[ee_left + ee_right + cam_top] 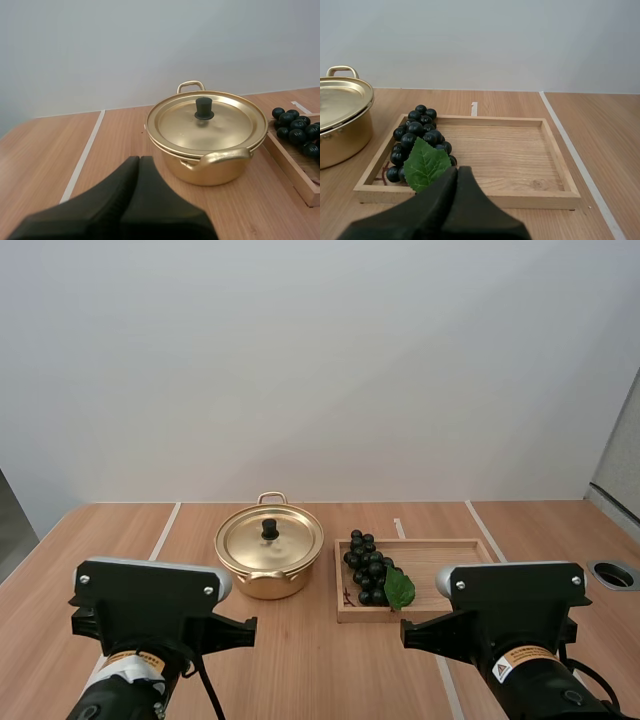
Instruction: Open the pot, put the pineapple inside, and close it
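Currently my left gripper [138, 162] and right gripper [458, 172] are clenched empty; an off-centre pinch could slip off the lid knob [204, 108].

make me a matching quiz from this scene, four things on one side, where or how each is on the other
Things:
1. lid
2. grapes
3. wooden tray
4. left claw

Places or states:
a. shut on nothing
b. beside the pot, fruit in it
c. resting on the pot
d. at the tray's end nearest the pot

Pairs: 1-c, 2-d, 3-b, 4-a
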Motion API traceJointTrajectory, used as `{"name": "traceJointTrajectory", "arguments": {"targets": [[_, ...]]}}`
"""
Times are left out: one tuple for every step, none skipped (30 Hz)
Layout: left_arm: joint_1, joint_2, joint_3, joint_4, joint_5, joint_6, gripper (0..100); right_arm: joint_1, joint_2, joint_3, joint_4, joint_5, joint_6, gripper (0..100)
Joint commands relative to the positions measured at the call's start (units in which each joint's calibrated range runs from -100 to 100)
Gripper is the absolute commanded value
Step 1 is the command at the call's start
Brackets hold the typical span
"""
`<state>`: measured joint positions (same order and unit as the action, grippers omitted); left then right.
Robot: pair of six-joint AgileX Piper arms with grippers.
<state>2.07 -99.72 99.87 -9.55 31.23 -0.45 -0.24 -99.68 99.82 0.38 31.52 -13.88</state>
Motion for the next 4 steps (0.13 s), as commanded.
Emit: {"name": "traceJointTrajectory", "arguments": {"targets": [[0.17, -0.3, 0.1, -0.5, -0.2, -1.0, 0, 0.1, -0.3, 0.2, -0.4, -0.1, 0.6, 0], [0.17, -0.3, 0.1, -0.5, -0.2, -1.0, 0, 0.1, -0.3, 0.2, -0.4, -0.1, 0.6, 0], [0.17, -0.3, 0.1, -0.5, -0.2, -1.0, 0, 0.1, -0.3, 0.2, -0.4, -0.1, 0.6, 0], [0.17, -0.3, 0.1, -0.5, -0.2, -1.0, 0, 0.1, -0.3, 0.2, -0.4, -0.1, 0.6, 0]]}}
